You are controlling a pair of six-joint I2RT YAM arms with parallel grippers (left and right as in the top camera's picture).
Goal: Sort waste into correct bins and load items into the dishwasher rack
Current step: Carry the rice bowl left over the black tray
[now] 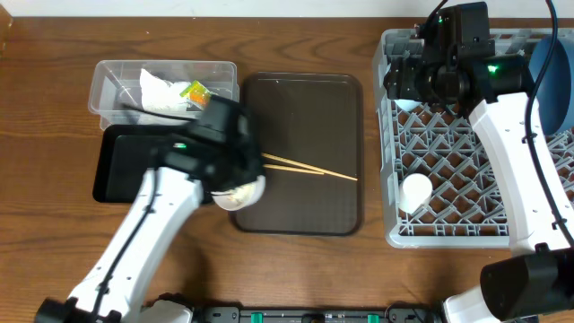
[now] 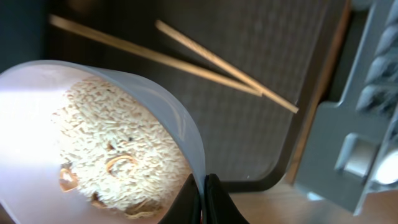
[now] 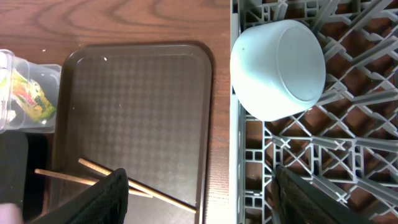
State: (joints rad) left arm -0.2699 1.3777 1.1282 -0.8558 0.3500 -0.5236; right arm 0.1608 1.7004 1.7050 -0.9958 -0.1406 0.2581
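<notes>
Rice grains point(image 2: 118, 149) are seen closest, piled inside the white bowl point(image 2: 37, 124). The thin rim of this bowl is pinched between the two jaws of the left gripper point(image 2: 203, 198), which are clamped tight on it. From above, the bowl is seen at the near left corner of the brown tray point(image 1: 305, 108), just beside the black tray point(image 1: 117, 170). It is lifted clear of the table.

Two chopsticks point(image 1: 309, 168) are laid on the brown tray, with their tips close together at one end. On the far side of the black tray the clear tub point(image 1: 108, 81) is placed. A white tissue point(image 1: 161, 90) and a snack wrapper point(image 1: 195, 90) are kept inside it.

The right gripper point(image 3: 199, 186) is held over the far left corner of the rack point(image 3: 239, 162). Its fingers point(image 3: 106, 199) are spread wide apart, and nothing is held between them. The light blue bowl point(image 3: 278, 68) is set in the rack, tilted with its bottom turned up. A white cup point(image 1: 415, 190) is set nearer the front of the rack. The dark blue dish point(image 1: 547, 67) is seen at the far right.
</notes>
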